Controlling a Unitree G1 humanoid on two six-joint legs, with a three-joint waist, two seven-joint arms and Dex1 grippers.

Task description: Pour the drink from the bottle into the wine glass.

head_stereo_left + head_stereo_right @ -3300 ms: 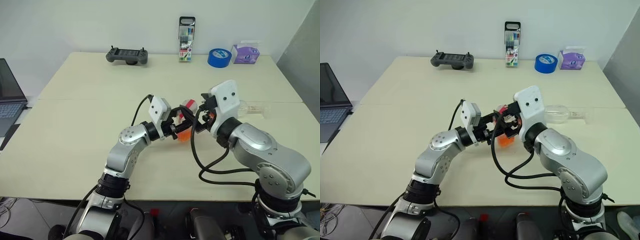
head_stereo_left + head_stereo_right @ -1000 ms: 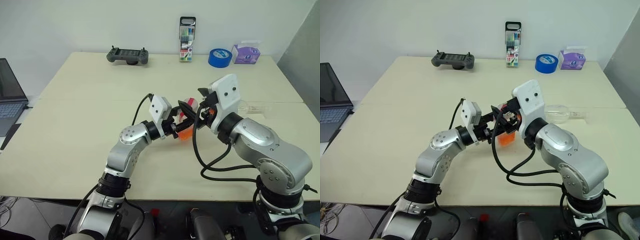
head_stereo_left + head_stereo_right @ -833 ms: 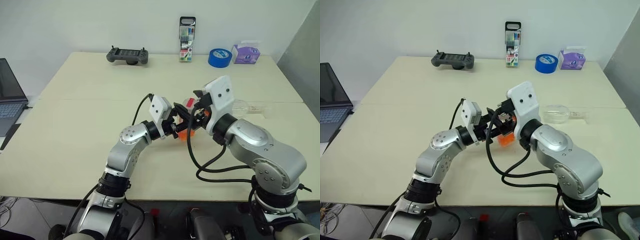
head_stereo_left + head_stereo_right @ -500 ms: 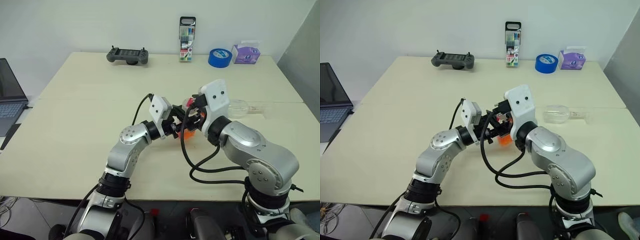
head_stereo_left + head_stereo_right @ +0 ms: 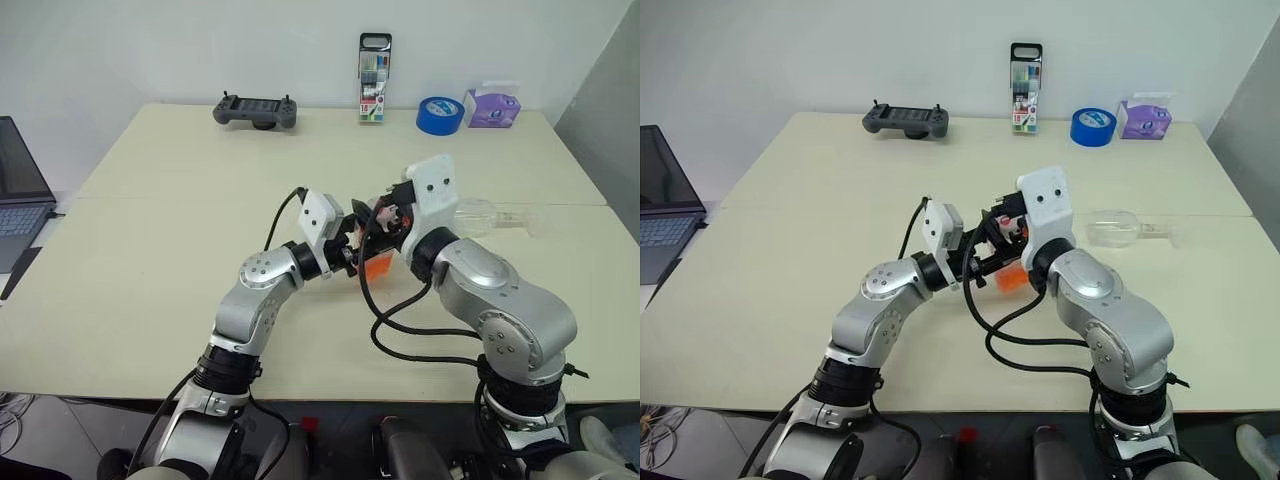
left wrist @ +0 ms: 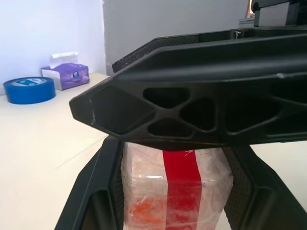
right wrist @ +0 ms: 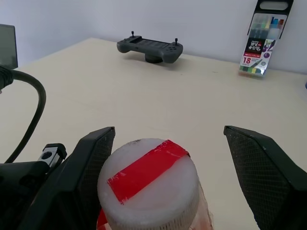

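My left gripper (image 5: 360, 252) is shut on the bottle (image 6: 177, 191), a small clear plastic one held upright just above the table. Its black fingers (image 6: 96, 196) press on both sides. The orange-red drink (image 5: 376, 266) fills the lower part. The white cap with a red strip (image 7: 148, 179) sits between the fingers (image 7: 91, 167) of my right gripper (image 7: 169, 130), which is open and right up against the cap on the left side, with a gap only on the right. One of those fingers (image 6: 192, 110) crosses the left wrist view just above the bottle. The wine glass (image 5: 480, 215) lies on its side to the right.
Along the far edge of the table (image 5: 150, 250) stand a grey game controller (image 5: 254, 110), a tall marker case (image 5: 374, 80), a blue tape roll (image 5: 438, 115) and a purple tissue box (image 5: 491, 106). A laptop (image 5: 18, 190) sits at the left edge.
My right arm has swung in to the left and dropped a little, bringing its open fingers to either side of the bottle's cap. The left gripper and the bottle have stayed still.
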